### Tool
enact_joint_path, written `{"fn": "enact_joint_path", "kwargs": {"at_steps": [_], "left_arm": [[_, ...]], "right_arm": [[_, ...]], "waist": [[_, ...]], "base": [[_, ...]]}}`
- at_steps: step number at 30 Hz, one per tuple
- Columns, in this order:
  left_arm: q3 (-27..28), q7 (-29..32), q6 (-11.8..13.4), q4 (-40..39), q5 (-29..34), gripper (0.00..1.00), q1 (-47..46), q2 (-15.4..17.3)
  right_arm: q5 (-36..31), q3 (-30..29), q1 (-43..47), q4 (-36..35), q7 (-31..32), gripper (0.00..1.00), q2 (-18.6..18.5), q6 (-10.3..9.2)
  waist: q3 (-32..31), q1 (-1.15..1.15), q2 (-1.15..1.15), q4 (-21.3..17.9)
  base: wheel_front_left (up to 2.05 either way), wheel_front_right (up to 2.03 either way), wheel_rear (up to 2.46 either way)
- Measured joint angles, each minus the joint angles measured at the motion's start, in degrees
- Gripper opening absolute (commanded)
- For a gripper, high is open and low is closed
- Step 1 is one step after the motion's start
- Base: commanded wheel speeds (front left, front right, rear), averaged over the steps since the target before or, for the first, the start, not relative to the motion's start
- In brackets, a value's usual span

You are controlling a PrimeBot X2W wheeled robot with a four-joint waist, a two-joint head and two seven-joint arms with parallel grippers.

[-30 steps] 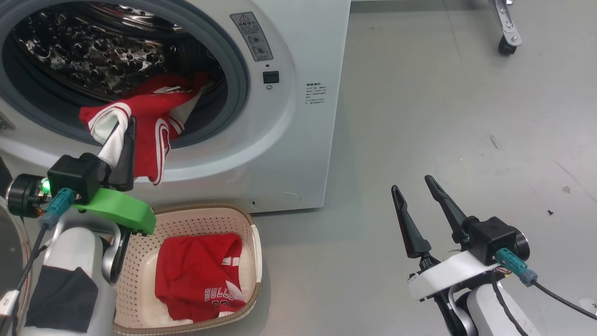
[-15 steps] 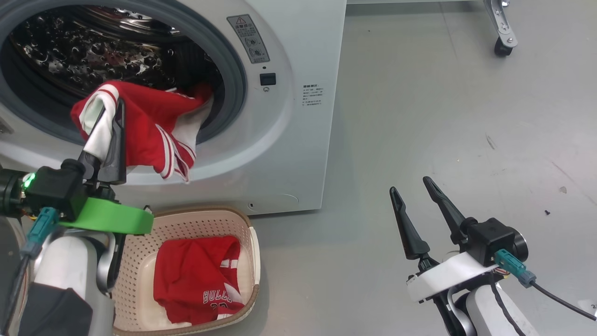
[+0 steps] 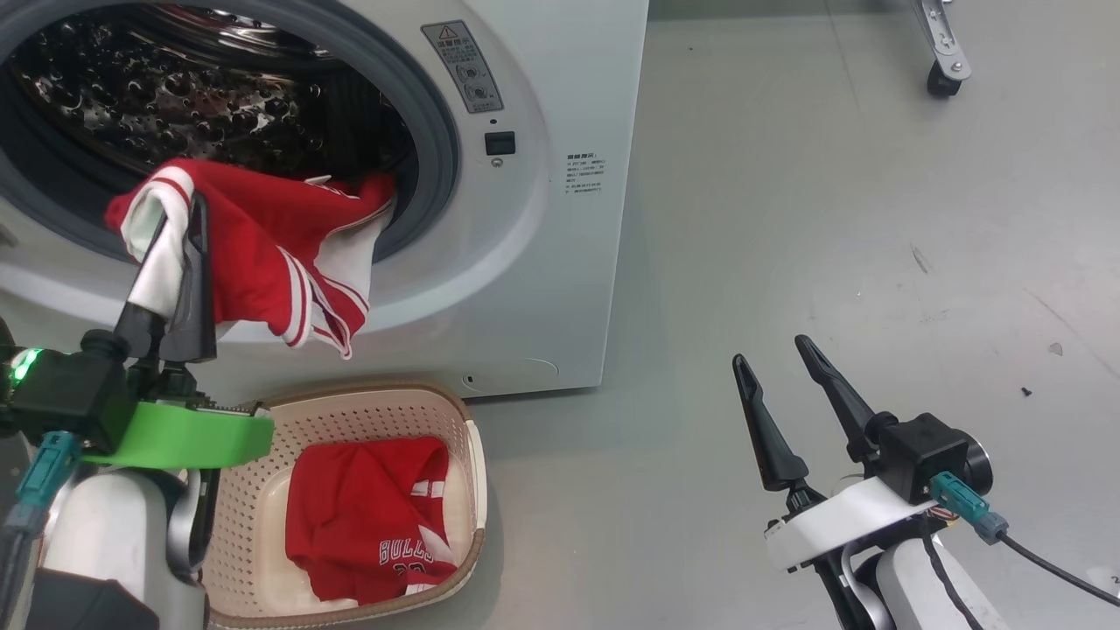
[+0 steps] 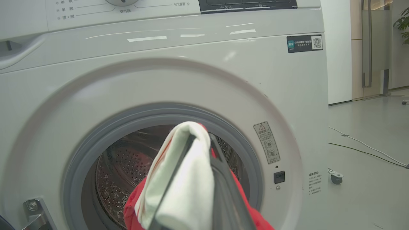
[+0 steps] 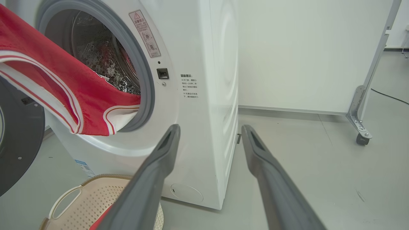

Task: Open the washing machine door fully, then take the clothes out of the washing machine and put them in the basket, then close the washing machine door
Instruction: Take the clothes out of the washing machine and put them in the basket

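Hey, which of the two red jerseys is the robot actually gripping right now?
The jersey draped out of the washing machine opening; the left gripper is shut on its white-trimmed edge. The other jersey, showing BULLS lettering, lies loose in the basket.

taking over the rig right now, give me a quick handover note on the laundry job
Left hand: shut on a red jersey, lifted partly out of the washing machine; its far end lies over the grey gasket.
Right hand: open, holding nothing, low over the floor right of the machine.
Washing machine door: open, swung out at the left.
Done: door open; one Bulls jersey lies in the basket in front of the machine.
Left: bring the held jersey to the basket, check the drum for more, close the door.
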Motion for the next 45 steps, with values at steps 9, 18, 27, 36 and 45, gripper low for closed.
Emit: {"fn": "enact_joint_path", "kwargs": {"at_steps": [9,18,27,36,45], "left_arm": [[1.2,-0.2,0.5,-2.5,0.2,0.00,0.6,-0.3],[2.6,-0.2,0.5,-6.8,1.3,0.00,1.5,-0.6],[4.0,-0.3,0.7,-10.6,1.6,0.00,1.5,-1.2],[3.6,-0.3,0.5,-8.7,1.8,0.00,3.5,-1.5],[1.0,0.3,-0.4,2.9,1.3,0.00,10.0,-1.6]], "right_arm": [[-0.1,-0.2,0.0,0.0,0.0,1.00,0.1,0.01],[-0.6,-0.3,0.0,0.0,0.0,1.00,0.2,0.18],[-0.6,-0.4,0.0,0.0,0.0,1.00,0.2,0.30],[-1.1,-0.5,0.0,0.1,0.0,1.00,0.3,0.52],[-1.1,-0.1,0.0,0.2,0.0,1.00,0.3,0.58]], "waist": [[0.5,0.00,0.00,0.3],[0.7,0.00,0.00,0.7],[0.8,0.00,0.00,0.9],[0.9,0.00,0.00,0.9],[1.7,0.00,0.00,0.6]], "base": [[0.00,0.00,0.00],[0.00,0.00,0.00],[0.00,0.00,0.00],[0.00,0.00,0.00],[0.00,0.00,0.00]]}}
